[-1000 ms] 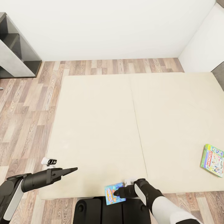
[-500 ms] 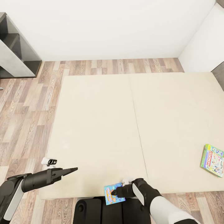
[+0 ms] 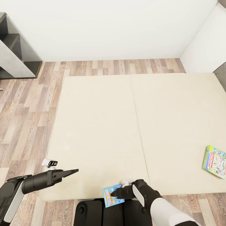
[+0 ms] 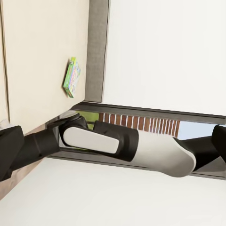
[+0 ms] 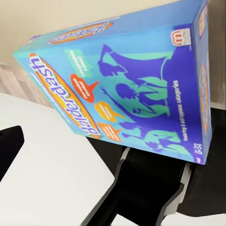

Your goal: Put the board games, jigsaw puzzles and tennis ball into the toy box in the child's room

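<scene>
My right end effector [image 3: 118, 193] is open at the thin blue printed board game box [image 3: 112, 195] at the cream bed's [image 3: 103, 125] near edge; my left end effector [image 3: 70, 172] hangs open and empty. First pickup is not yet in hand: next I'd grip it, carry it to the toy box, then fetch the green board game [image 3: 214, 161] by the bed's right edge.

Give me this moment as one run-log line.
right gripper: open at blue board game, at bed near edge | left gripper: idle | green board game: on bed

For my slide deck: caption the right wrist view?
Right gripper open at the blue board game near the bed's edge.
</scene>
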`<state>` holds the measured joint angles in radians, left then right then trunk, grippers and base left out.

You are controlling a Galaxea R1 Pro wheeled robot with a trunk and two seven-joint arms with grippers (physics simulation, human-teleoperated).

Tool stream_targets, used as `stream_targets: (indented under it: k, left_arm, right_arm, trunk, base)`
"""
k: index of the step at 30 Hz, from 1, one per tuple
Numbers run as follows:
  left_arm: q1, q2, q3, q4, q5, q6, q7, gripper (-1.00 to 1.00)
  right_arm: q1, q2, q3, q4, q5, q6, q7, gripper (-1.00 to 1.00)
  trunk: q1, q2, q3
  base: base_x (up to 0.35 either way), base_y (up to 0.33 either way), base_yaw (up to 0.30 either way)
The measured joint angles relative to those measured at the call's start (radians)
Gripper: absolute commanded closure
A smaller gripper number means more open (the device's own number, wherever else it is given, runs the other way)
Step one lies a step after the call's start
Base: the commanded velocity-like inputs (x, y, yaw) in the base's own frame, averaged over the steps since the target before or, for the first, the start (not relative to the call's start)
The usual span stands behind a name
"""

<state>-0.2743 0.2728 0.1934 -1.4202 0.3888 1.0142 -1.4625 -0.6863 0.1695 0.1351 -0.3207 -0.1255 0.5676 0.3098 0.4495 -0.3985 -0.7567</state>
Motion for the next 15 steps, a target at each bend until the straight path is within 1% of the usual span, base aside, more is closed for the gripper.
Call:
stream_targets:
  k: [6,15]
  left_arm:
    - [0.0,0.0,0.0,0.0,0.0,0.0,0.0,-1.0]
    - [0.0,0.0,0.0,0.0,0.001,0.0,0.0,-1.0]
  right_arm:
    - [0.0,-0.009,0.002,0.0,0.001,0.001,0.0,-1.0]
    - [0.0,-0.013,0.005,0.0,0.001,0.004,-0.001,-1.0]
  trunk:
    - [0.0,0.0,0.0]
    - [0.0,0.0,0.0]
  base:
    - [0.0,0.0,0.0]
    - [0.0,0.0,0.0]
